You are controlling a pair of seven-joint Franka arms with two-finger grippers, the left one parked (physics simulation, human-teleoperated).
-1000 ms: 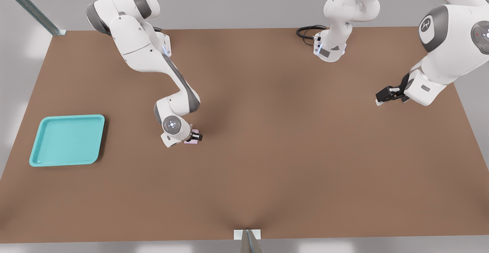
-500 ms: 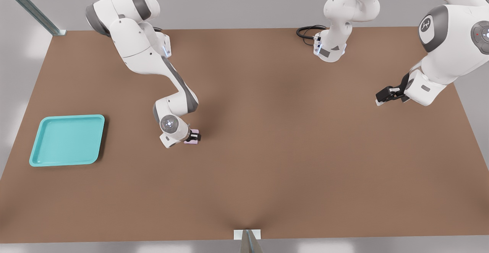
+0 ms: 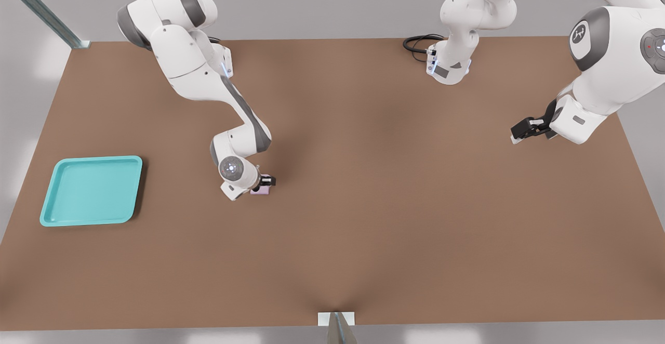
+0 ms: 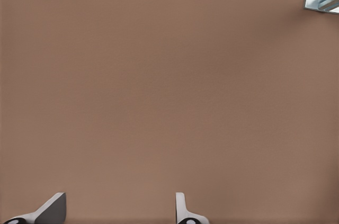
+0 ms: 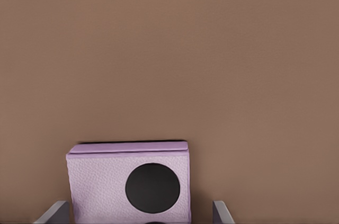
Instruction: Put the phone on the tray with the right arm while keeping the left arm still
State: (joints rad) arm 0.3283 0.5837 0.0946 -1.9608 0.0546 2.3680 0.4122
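Note:
The pale pink-lilac phone (image 3: 259,190) lies flat on the brown table (image 3: 395,203), a little toward the front view's left of the middle. My gripper (image 3: 266,182) is down over it on the right arm (image 3: 208,79). In the right wrist view the phone (image 5: 100,187) lies between the two grey fingertips (image 5: 57,212), with one black lens showing. My gripper (image 5: 140,217) is open: one side of the phone lies near a fingertip and a gap shows on the other side. The turquoise tray (image 3: 91,190) sits empty far toward the front view's left.
The parked left arm (image 3: 602,68) hangs over the table's far edge on the front view's right, its black gripper (image 3: 524,128) above the surface. A black cable (image 3: 418,42) coils by the arm base at the back. A metal bracket (image 3: 336,323) stands at the front edge.
The right arm's wrist has shifted slightly over the phone and the black fingers now sit a bit farther back on it. The phone stays on the table.

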